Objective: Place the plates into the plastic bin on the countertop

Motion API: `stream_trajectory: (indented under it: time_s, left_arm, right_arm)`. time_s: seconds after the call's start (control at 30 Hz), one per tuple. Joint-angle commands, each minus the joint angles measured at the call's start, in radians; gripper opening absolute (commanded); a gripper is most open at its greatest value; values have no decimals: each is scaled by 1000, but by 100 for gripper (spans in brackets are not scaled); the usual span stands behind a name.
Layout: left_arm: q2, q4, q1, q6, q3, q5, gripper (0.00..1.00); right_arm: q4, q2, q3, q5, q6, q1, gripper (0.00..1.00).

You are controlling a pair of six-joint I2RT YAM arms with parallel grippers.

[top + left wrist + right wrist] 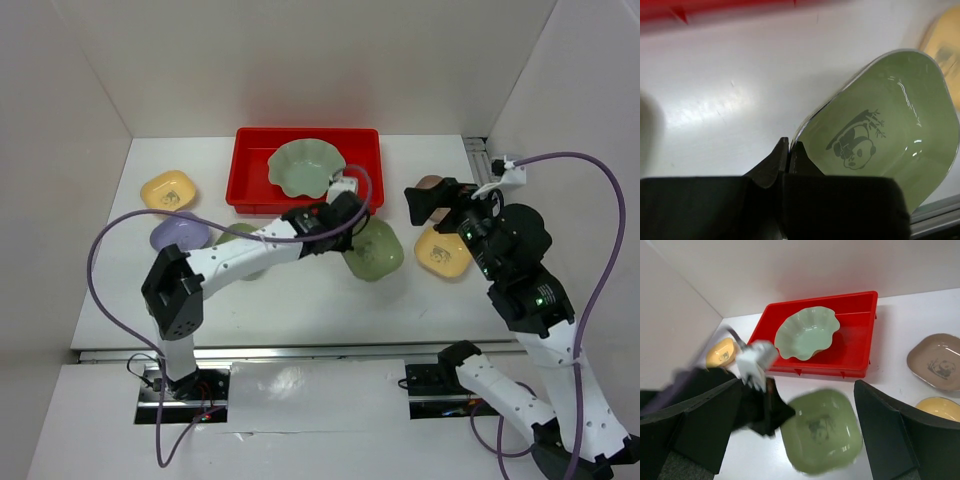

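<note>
The red plastic bin (pixel 250 170) stands at the back of the white countertop (pixel 300 300), with the large pale green scalloped dish (pixel 305 167) in it. My left gripper (pixel 347 232) is shut on the rim of a small green dish (pixel 378 250) just in front of the bin and holds it tilted. In the left wrist view the jaws (pixel 790 146) pinch that dish (pixel 885 135) at its edge. My right gripper (pixel 425 205) is open and empty, above the right side; its view shows the green dish (pixel 822 432) blurred.
A yellow dish (pixel 168 191) and a lavender dish (pixel 180 233) lie at the left. Another green dish (pixel 243 238) is partly hidden under my left arm. A yellow dish (pixel 442 250) and a brown dish (pixel 937 362) lie at the right. White walls enclose the counter.
</note>
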Motion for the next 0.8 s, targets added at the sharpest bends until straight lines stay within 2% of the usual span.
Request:
stream_trajectory:
  time_s: [0.0, 0.07, 0.2, 0.4, 0.57, 0.77]
  left_arm:
    - [-13, -203, 91, -18, 203, -125, 0]
    - [14, -243, 145, -28, 298, -121, 0]
    - [88, -247, 330, -28, 391, -62, 0]
    - [255, -85, 513, -7, 502, 30, 0]
    - [395, 7, 572, 31, 630, 91, 0]
    - [485, 90, 615, 45, 681, 166, 0]
  right_arm:
    - [61, -16, 1, 16, 17, 7, 100]
    - [61, -16, 1, 5, 27, 7, 100]
    - [92, -36, 1, 19, 36, 7, 100]
    - [115, -47, -29, 43, 14, 7, 100]
    - [148, -37, -100, -24, 28, 7, 100]
    - [222, -2, -164, -131, 50, 7, 100]
